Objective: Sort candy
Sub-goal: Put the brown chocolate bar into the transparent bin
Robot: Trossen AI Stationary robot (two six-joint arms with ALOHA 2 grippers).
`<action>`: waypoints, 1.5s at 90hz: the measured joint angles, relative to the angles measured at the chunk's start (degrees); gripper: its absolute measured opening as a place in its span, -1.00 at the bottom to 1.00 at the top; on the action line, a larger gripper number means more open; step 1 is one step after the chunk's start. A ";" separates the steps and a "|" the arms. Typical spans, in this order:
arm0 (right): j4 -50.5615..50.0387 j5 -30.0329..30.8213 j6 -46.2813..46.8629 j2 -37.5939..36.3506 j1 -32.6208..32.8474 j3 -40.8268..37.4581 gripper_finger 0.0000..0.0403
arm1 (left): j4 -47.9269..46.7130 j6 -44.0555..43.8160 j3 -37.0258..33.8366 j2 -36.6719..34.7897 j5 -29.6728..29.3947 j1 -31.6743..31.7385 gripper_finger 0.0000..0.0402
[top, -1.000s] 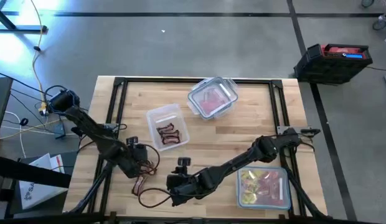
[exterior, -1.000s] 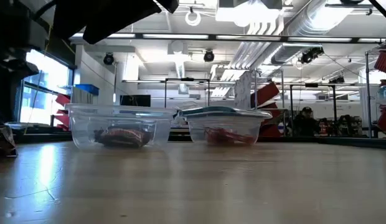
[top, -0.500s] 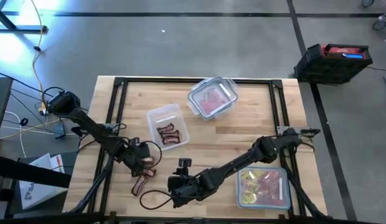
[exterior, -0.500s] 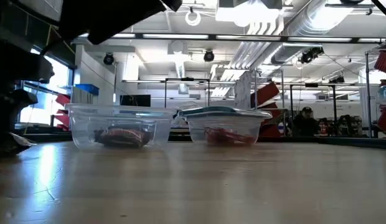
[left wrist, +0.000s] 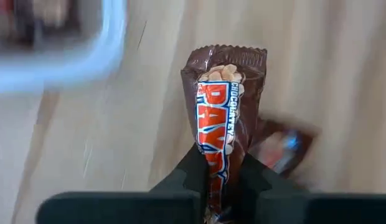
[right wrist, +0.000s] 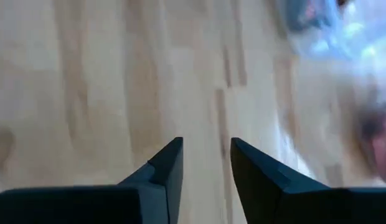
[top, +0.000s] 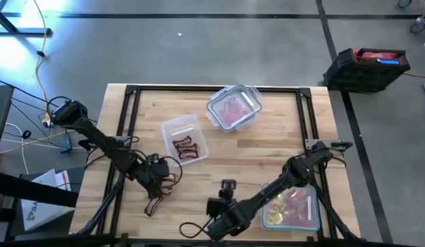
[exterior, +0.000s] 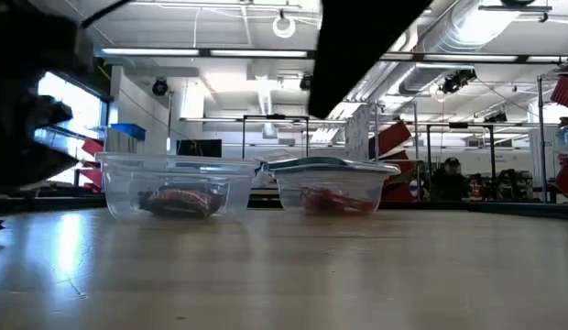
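Candy is what we sort on a pale wooden table [top: 267,137] with a visible plank grain; our left gripper [left wrist: 219,171] is clamped on a dark brown mini bar [left wrist: 221,118], a crinkled glossy wrapper with red and white lettering and a serrated end, held just above the boards near the table's front left; from above we see that gripper [top: 160,180] beside a clear rectangular tub [top: 184,139] holding more brown bars [top: 186,147]; another brown bar [top: 155,204] lies loose on the wood just in front of the gripper; behind it, toward the far edge, a clear tub with a blue-rimmed lid [top: 232,108] holds flat red packets [top: 231,112]; at the front right a third clear container [top: 291,208] holds yellow square packets [top: 273,217]; our right gripper [right wrist: 205,163] hovers over bare boards at the front centre, its two dark wedge-shaped fingers [right wrist: 167,167] parted with nothing between them; in the table-level view the two smooth, see-through tubs [exterior: 174,186] stand side by side.
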 joint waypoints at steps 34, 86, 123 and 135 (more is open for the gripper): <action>2.17 2.69 0.24 -0.07 1.09 0.00 -0.58 | -4.58 10.12 9.81 -0.08 -9.54 16.23 -0.88; 4.45 0.95 0.22 -0.09 1.17 0.00 -0.58 | -4.47 24.12 9.80 12.18 -11.57 42.34 -0.82; 4.45 0.45 0.22 -0.09 2.75 0.00 -0.58 | -2.61 27.96 9.81 13.24 -9.91 43.56 -0.43; 4.28 0.42 0.22 -0.09 2.72 0.00 -0.58 | -7.79 26.71 9.84 9.60 -4.28 42.91 -0.35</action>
